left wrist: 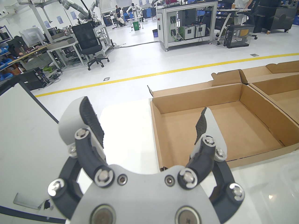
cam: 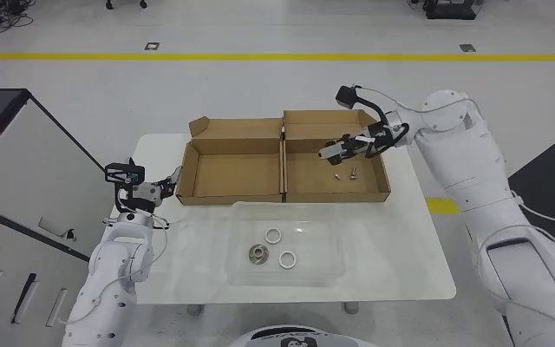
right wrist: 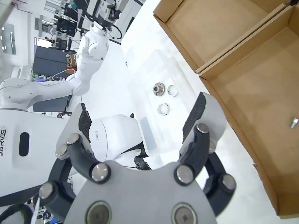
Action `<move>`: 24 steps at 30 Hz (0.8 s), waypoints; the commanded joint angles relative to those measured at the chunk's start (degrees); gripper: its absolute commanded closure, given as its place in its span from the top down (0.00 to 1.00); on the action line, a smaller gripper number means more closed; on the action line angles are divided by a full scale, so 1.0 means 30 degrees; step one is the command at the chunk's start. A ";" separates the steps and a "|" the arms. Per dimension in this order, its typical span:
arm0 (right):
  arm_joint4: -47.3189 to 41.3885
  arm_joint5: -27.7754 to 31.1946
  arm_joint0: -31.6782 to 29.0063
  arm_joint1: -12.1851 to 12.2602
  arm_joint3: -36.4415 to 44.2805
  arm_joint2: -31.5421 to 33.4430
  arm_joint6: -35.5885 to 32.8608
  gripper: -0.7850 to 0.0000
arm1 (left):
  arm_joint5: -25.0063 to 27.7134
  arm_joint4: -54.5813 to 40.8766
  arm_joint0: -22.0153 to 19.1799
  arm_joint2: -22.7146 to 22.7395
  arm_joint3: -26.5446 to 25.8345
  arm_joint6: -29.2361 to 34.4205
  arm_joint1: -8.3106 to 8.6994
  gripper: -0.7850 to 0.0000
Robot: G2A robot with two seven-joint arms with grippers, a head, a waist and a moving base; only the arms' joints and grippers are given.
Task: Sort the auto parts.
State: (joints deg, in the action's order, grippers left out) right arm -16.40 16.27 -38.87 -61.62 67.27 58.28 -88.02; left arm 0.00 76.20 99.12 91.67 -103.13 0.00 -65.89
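Note:
Two open cardboard boxes stand side by side at the back of the white table: the left box (cam: 230, 169) holds nothing, and the right box (cam: 364, 178) holds two small bolts (cam: 353, 172). Both bolts lie on that box's floor. A clear tray (cam: 316, 252) in front holds a metal flange (cam: 257, 254) and two white rings (cam: 273, 235) (cam: 288, 258). My right gripper (cam: 329, 153) hovers over the right box, open and holding nothing (right wrist: 140, 113). My left gripper (cam: 169, 182) is open (left wrist: 146, 120), just outside the left box's outer wall.
The flange (right wrist: 158, 89) and both rings (right wrist: 172, 90) (right wrist: 163, 108) lie close together in the tray. Bare table runs along the front and right of the tray. A light grey panel (cam: 35, 147) stands off the table's left side.

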 commanded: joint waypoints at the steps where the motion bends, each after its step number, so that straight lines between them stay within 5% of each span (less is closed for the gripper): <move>1: -0.0524 0.0008 -0.0447 0.0328 0.0506 0.0248 0.0007 1.00 | 0.0000 0.0000 0.0000 0.0000 0.0000 0.0000 0.0000 1.00; 13: -0.2960 0.0017 -0.1706 0.1797 0.2112 0.0498 0.0015 1.00 | 0.0000 0.0000 0.0000 0.0000 0.0000 0.0000 0.0000 1.00; 24: -0.2960 0.0017 -0.1706 0.1797 0.2112 0.0498 0.0015 1.00 | 0.0000 0.0000 0.0000 0.0000 0.0000 0.0000 0.0000 1.00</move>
State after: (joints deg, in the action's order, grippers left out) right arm -25.28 16.32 -43.99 -56.23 73.60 59.77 -87.98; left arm 0.00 76.20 99.12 91.67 -103.13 0.00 -65.89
